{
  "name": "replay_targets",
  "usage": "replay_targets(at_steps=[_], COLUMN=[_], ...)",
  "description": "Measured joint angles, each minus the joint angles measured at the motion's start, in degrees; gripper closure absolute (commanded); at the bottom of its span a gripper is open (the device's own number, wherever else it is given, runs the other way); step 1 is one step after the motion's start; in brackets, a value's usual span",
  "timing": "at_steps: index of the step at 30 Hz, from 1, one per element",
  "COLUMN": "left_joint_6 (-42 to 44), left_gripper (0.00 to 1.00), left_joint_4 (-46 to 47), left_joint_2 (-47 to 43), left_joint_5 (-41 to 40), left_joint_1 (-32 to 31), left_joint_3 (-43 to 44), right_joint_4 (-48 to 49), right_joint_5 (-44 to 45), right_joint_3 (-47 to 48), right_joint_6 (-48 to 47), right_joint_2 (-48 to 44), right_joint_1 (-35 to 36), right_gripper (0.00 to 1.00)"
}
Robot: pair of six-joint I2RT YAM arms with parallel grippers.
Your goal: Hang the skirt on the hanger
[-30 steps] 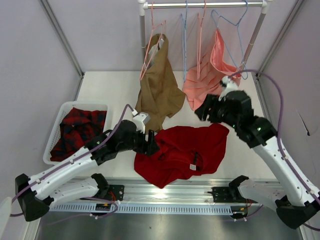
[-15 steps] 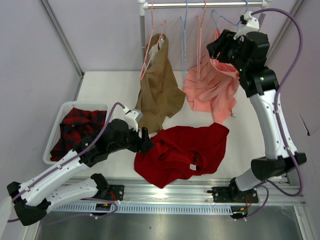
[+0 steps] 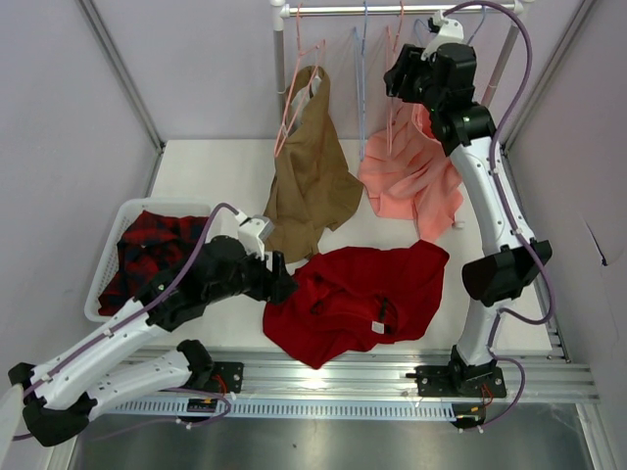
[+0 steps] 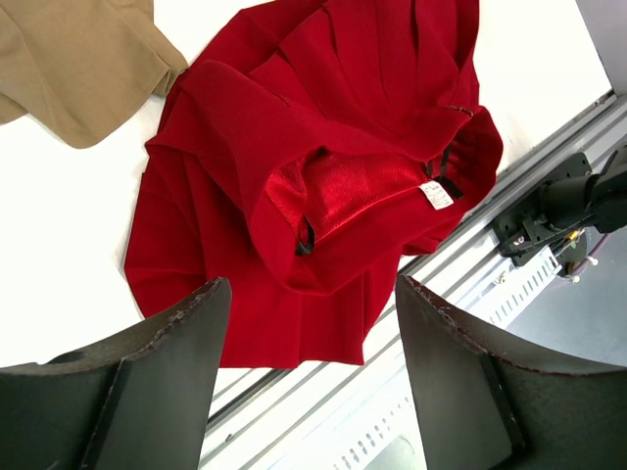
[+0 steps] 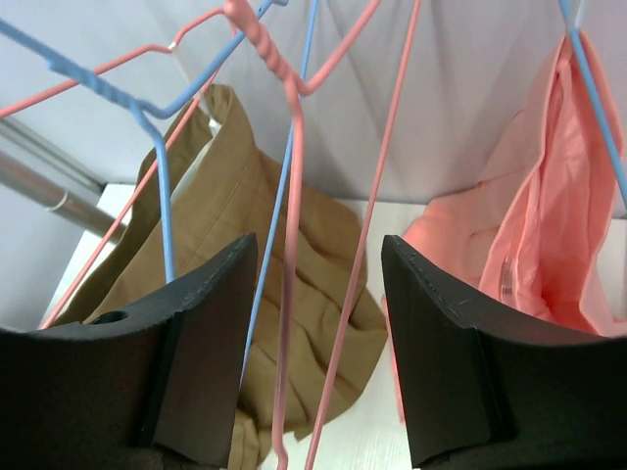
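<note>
The deep-red skirt (image 3: 358,299) lies crumpled on the white table near the front edge. Its shiny lining and label show in the left wrist view (image 4: 323,166). My left gripper (image 3: 281,281) is open and empty, hovering at the skirt's left edge (image 4: 312,294). The pale-pink hanger (image 3: 395,83) hangs bare from the rail between the tan and salmon garments. My right gripper (image 3: 397,76) is raised to the rail, open. In the right wrist view, the pink hanger's wires (image 5: 289,245) pass between its fingers (image 5: 318,255) without being clamped.
A tan garment (image 3: 312,176) hangs on another pink hanger, and a salmon-pink garment (image 3: 416,171) hangs to the right. Light-blue hangers (image 3: 361,78) hang on the rail (image 3: 392,10). A white basket (image 3: 106,257) holding a plaid garment stands at the left.
My right arm has risen from over the table to the rail and moved left to the pink hanger. My left gripper has drawn slightly left of the skirt.
</note>
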Motion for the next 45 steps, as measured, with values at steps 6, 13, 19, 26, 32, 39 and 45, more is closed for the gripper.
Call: replay_targets(at_steps=[6,13,19,26,32,39,45], left_joint_6=[-0.02,-0.09,-0.13,-0.13,-0.15,-0.22,-0.22], left_gripper=[0.27,0.27,0.28,0.28,0.28,0.27,0.27], left_joint_4=[-0.81,-1.33,-1.7,-1.81,-1.81,-1.81,-1.79], left_joint_2=[-0.68,-0.9,-1.27,-1.14,-1.11,-1.14,-1.14], left_joint_5=[0.0,-0.02,-0.22,-0.44,-0.44,-0.46,-0.59], left_joint_1=[0.0,0.0,0.0,0.0,-0.02,-0.02,0.0], left_joint_3=[0.0,-0.07,-0.15,-0.15,-0.15,-0.17,-0.26], right_joint_4=[0.5,2.1,2.12,2.19,1.97,1.92,0.42], right_joint_5=[4.66,8.24,9.68,10.43,10.23,9.77,9.38], right_joint_3=[1.01,1.79,3.76,4.72,5.42,7.67,7.08], right_joint_6=[-3.02,-7.15,-8.92,-9.77,-9.9,-9.73,-8.37], right_joint_2=[1.73,4.31,5.9,5.9,5.9,5.88,3.78], right_joint_1=[1.73,3.78,4.07,3.67,2.69,1.51,0.48], right_gripper=[0.53,0.55,0.66,0.97,1.0,1.0,1.0])
